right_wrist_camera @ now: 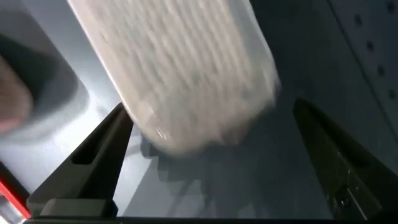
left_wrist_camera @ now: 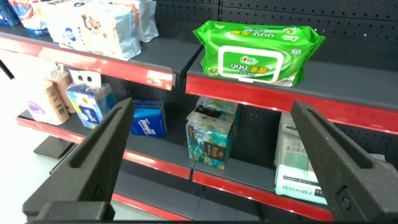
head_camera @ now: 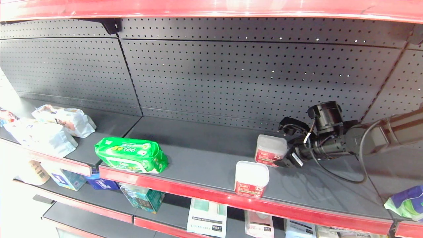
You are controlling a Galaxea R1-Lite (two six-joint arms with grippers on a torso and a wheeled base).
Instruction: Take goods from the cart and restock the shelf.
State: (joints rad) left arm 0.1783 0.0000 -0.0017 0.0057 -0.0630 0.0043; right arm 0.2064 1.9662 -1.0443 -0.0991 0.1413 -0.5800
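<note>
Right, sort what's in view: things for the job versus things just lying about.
Job in hand:
right gripper
rear tub between its fingers
shelf

Lying about:
front tub
green wipes pack
white packs
lower-shelf boxes

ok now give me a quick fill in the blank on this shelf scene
1. The soft plastic wipes pack lying on the grey metal shelf is ___.
2. The right end effector is at a white plastic tub with a red label; the second tub stands in ___ of it.
3. The left end effector is ___, gripping nothing.
Missing words: green; front; open.
</note>
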